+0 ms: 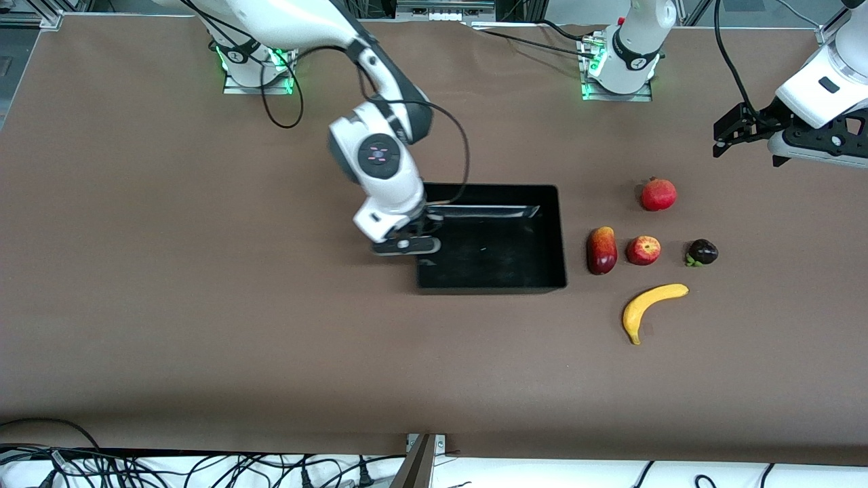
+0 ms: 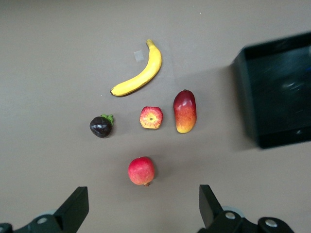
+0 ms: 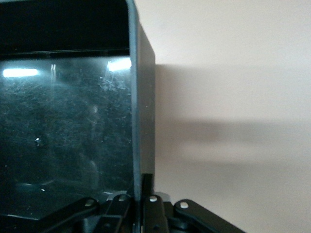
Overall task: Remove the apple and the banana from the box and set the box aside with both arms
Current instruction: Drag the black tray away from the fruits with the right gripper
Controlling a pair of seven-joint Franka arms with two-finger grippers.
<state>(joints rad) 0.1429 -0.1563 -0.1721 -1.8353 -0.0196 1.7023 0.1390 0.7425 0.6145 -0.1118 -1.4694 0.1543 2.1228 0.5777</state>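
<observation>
Gripping: right gripper [image 1: 407, 245], jaws clamped on box [image 1: 536, 271] wall toward the right arm's end.
Left gripper [image 1: 729, 135]: waits, jaws apart, over table [image 1: 203, 305].
Apple [image 1: 643, 250]: 3 o'clock of box.
Banana [image 1: 651, 308]: 6 o'clock of apple.

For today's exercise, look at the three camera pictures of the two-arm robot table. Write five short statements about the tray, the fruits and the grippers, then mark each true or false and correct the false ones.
1. The black tray has no fruit in it. True.
2. The banana lies nearer to the front camera than the apple. True.
3. The right gripper hovers over the fruits. False: it is shut on the tray's wall at the end toward the right arm.
4. The left gripper holds the pomegranate. False: its fingers are open and empty, up above the table.
5. The apple lies between the mango and the mangosteen. True.
</observation>
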